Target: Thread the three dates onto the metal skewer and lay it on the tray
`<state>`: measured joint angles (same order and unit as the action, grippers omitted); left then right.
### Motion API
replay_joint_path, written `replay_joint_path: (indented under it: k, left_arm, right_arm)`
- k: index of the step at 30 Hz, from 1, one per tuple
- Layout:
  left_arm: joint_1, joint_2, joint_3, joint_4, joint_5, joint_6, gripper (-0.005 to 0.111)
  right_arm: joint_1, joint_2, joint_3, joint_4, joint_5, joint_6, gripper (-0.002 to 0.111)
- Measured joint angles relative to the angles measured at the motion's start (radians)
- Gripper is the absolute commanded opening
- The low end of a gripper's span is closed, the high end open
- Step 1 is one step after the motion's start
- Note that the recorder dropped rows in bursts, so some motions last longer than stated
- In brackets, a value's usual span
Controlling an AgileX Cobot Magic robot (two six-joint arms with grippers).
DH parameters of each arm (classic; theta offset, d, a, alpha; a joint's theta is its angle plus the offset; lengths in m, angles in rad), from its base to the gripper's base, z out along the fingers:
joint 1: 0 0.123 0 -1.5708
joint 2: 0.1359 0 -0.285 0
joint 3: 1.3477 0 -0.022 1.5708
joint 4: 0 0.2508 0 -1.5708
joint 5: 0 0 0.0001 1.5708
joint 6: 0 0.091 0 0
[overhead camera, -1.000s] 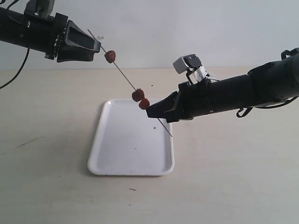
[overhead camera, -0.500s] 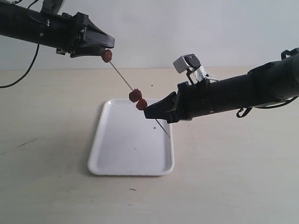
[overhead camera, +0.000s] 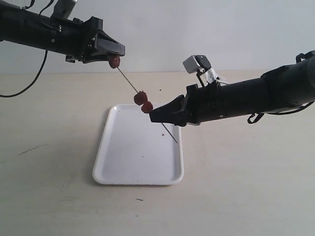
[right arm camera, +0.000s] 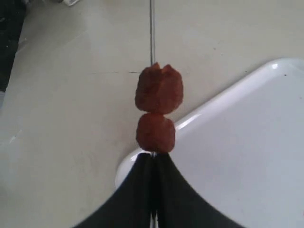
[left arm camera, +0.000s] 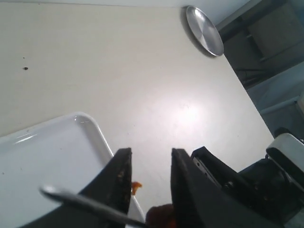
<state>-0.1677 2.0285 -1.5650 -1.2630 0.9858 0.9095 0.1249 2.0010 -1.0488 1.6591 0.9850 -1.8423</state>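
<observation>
Left gripper: black two-finger left gripper (overhead camera: 118, 50), held high in the air at the skewer's upper end. In the left wrist view (left arm camera: 149, 153) its fingers (left arm camera: 124, 171) stand part-way apart with a clear gap between them. The top date sits right at the tips, but whether they press on it cannot be told.
Right gripper: black two-finger right gripper (overhead camera: 153, 117) (right arm camera: 153, 159), closed tight on the skewer just below the lowest date, with no gap between the fingers.
Skewer: very thin, straight grey metal skewer (overhead camera: 129, 82) (right arm camera: 152, 28) (left arm camera: 80, 202), slanting down from the left gripper to the right gripper and clear of the table. Its lower tip points at the tray's right rim; contact there cannot be told.
Top date: small, wrinkled, dark reddish-brown top date (overhead camera: 114, 61) (left arm camera: 161, 216), at the skewer's upper end against the left gripper's tips.
Middle date: same kind, middle date (overhead camera: 139, 98) (right arm camera: 158, 89), threaded partway down the skewer and touching the one below it.
Lowest date: same kind, lowest date (overhead camera: 146, 106) (right arm camera: 155, 133), threaded just above the right gripper's tips.
Tray: flat white rectangular tray (overhead camera: 106, 147) (right arm camera: 247, 156) (left arm camera: 28, 171) with rounded corners and a low rim, lying on the table under the skewer with none of the dates on it.
Crumb: tiny red crumb (overhead camera: 163, 133), on the tray near its right rim.
Table: pale beige table (overhead camera: 246, 187).
Dish: round shiny metal dish (left arm camera: 204, 31), at the table's edge, well apart from the tray.
</observation>
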Motion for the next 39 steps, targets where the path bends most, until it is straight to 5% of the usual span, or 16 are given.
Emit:
replay_joint_path:
  k: [5,10,17,22,27,34,39]
  left_arm:
    - [-0.016,0.000,0.000,-0.016,-0.002,0.000,0.033]
    - [-0.022,0.000,0.002,-0.014,0.005,-0.002,0.062]
    - [0.061,-0.023,0.002,-0.040,0.011,0.016,0.063]
    - [0.091,-0.053,0.002,-0.058,0.055,0.054,0.042]
    - [0.091,-0.058,0.002,-0.134,0.124,0.115,0.000]
    - [0.091,-0.085,0.021,-0.173,0.144,0.122,0.000]
    - [0.091,-0.171,0.105,-0.176,0.022,0.122,0.000]
  right_arm:
    - [0.002,0.000,0.000,0.035,0.000,0.032,0.000]
    - [0.002,0.000,0.000,0.068,-0.024,0.079,0.000]
    - [0.002,0.000,0.000,0.010,-0.198,0.269,0.000]
    - [0.006,0.000,0.000,-0.088,-0.314,0.484,0.000]
    - [0.061,0.000,0.000,-0.185,-0.385,0.650,0.000]
    - [0.189,0.000,0.000,-0.291,-0.493,0.858,0.000]
    - [0.209,0.000,0.000,-0.324,-0.582,1.021,0.000]
